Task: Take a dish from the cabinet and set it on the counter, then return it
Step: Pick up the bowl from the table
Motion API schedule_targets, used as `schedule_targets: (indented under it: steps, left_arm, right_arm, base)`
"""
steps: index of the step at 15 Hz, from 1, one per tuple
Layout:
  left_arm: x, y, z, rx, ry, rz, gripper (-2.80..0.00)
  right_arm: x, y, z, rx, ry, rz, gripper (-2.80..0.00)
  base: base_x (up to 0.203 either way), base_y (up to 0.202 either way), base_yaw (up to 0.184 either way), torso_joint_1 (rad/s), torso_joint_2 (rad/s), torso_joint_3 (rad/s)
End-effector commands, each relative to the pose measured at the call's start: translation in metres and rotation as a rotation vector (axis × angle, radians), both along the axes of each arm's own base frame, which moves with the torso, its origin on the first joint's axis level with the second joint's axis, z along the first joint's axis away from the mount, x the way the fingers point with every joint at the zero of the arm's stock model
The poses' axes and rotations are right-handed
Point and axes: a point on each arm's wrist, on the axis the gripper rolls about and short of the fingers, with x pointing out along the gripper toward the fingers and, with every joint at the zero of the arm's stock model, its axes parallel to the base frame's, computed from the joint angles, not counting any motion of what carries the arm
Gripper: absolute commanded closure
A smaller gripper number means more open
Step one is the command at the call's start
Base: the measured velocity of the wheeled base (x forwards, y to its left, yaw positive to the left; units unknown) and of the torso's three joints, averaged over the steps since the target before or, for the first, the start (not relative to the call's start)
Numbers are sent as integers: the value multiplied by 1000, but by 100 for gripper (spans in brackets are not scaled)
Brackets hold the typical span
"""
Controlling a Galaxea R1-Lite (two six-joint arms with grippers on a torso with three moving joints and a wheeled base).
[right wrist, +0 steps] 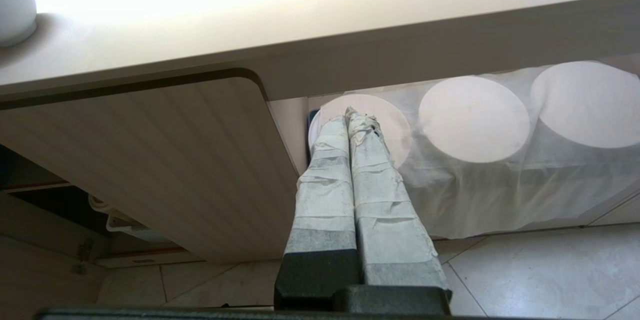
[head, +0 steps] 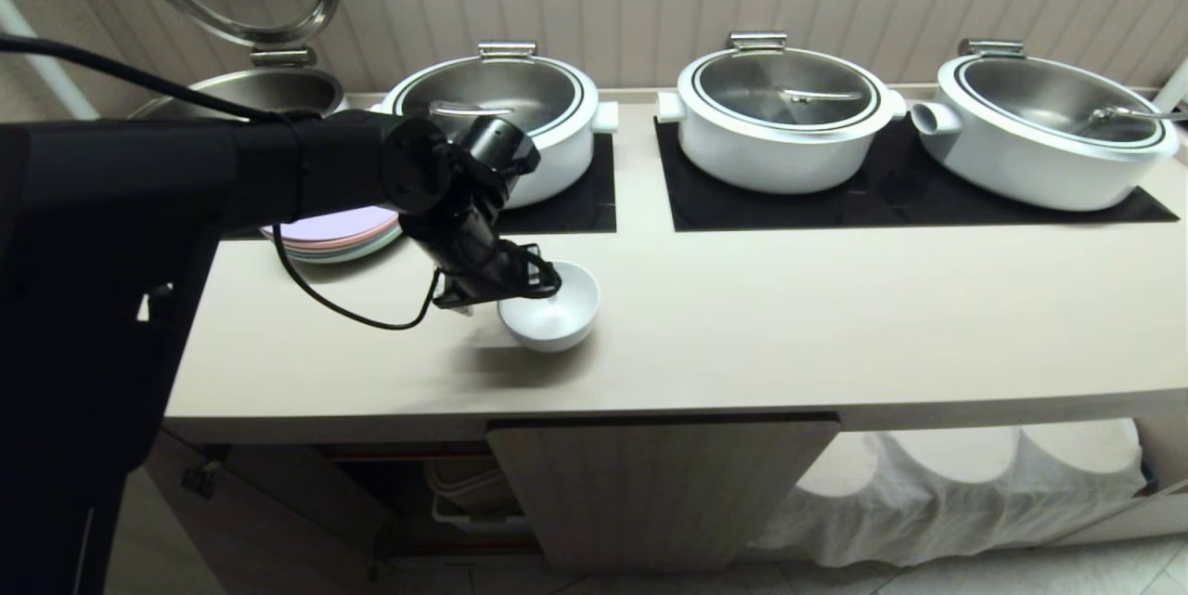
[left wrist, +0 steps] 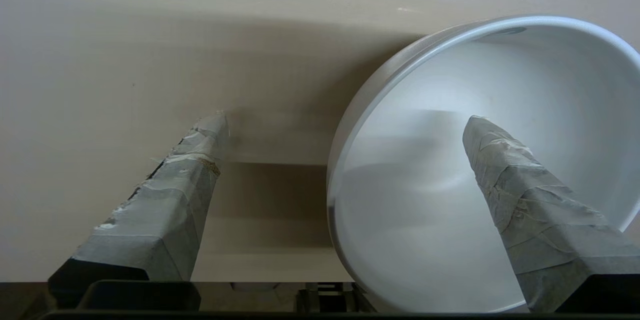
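The dish (head: 554,307) is sitting on the counter (head: 789,316) near its front edge. The left gripper (left wrist: 345,125) is standing wide open astride its rim, apparently not touching it. Returning it to the cabinet (head: 650,484) is remaining. The right gripper (right wrist: 356,118) is hanging closed below.

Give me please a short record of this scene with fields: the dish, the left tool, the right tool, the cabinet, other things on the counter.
dish: white bowl, upright on the counter, near its front edge
left tool: left tool open, one finger inside the bowl, the other outside, rim between them
right tool: right tool shut, empty, low before the cabinet
cabinet: one door open, dark inside
other things: stack of pastel plates; white lidded pots on black panels
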Motion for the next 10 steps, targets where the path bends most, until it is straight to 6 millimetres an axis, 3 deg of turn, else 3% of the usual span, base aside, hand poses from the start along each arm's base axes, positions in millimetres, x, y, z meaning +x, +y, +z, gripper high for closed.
schedule_targets:
  steps: [1,10]
  left_arm:
    - [0,0,-2,5,11,5,-280]
    - [6,-3,-16,15,40,6,-280]
  right_arm:
    - [0,0,0,2,0,0,0]
    - [0,0,0,1,0,0,0]
  base:
    - [0,0,0,0,0,0]
    - [0,0,0,0,0,0]
